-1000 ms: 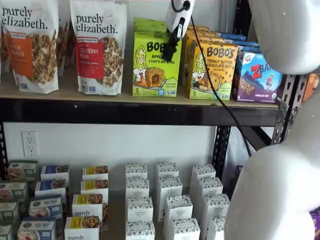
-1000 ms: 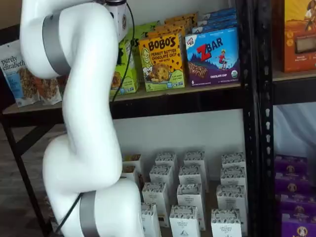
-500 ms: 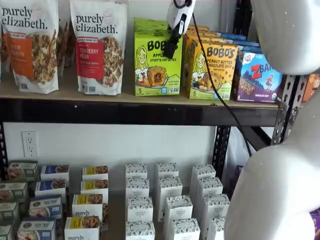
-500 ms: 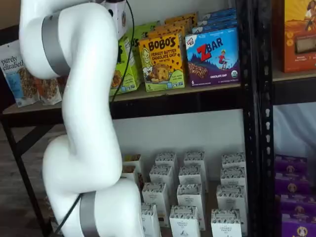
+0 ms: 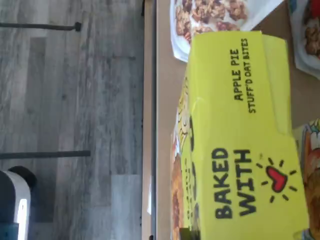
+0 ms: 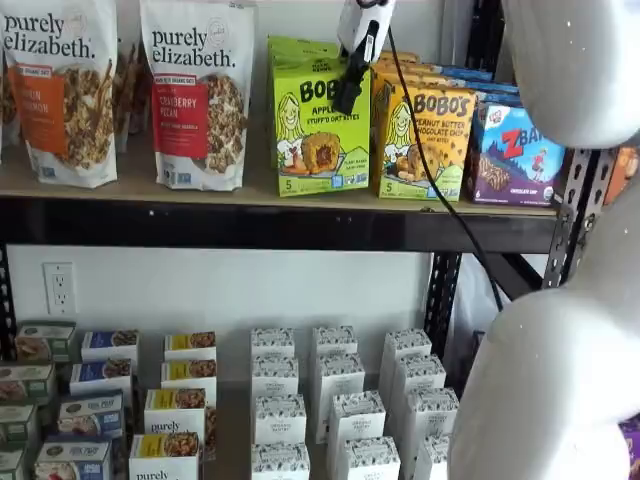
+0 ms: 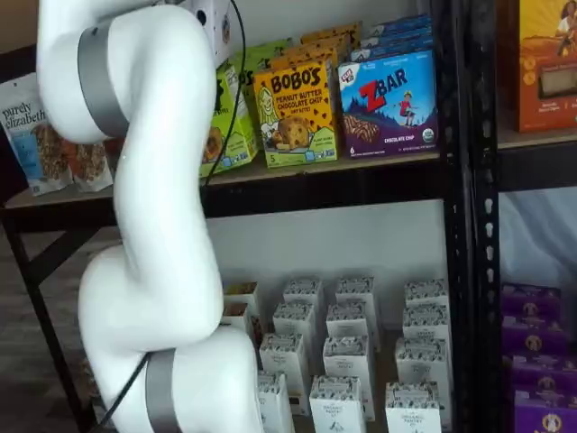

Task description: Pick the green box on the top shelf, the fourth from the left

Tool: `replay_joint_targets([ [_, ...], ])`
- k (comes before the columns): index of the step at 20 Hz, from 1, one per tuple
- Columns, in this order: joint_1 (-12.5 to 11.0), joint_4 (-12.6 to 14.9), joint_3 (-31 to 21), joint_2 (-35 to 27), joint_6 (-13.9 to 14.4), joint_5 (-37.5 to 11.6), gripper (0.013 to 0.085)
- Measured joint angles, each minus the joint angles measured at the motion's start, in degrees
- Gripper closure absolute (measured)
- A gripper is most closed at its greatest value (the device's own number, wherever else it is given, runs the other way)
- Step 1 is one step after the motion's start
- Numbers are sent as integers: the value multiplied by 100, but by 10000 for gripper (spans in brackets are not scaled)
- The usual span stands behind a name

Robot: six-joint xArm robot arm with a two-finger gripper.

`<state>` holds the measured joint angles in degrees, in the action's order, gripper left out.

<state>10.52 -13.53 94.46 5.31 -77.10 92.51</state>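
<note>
The claw (image 6: 347, 100) hangs from above with its black fingers closed on the upper right part of the green box (image 6: 320, 127), a cable trailing beside it. The box stands on the top shelf (image 6: 250, 222), tilted a little, its bottom edge near the shelf's front, between a Purely Elizabeth bag (image 6: 197, 90) on one side and the yellow Bobo's box (image 6: 428, 143) just beside it on the other; a Zbar box (image 6: 515, 153) stands further along. In the wrist view the green box (image 5: 240, 145) fills much of the picture, its top panel reading "Apple Pie Stuff'd Oat Bites" and "Baked with", with grey wood floor (image 5: 70, 100) beyond the shelf edge. In a shelf view the white arm (image 7: 144, 216) hides most of the green box (image 7: 236, 122).
</note>
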Motion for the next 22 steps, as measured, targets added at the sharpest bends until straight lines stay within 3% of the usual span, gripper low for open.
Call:
replay_joint_targets([
  [22, -2, -128, -26, 613, 156, 983, 650],
])
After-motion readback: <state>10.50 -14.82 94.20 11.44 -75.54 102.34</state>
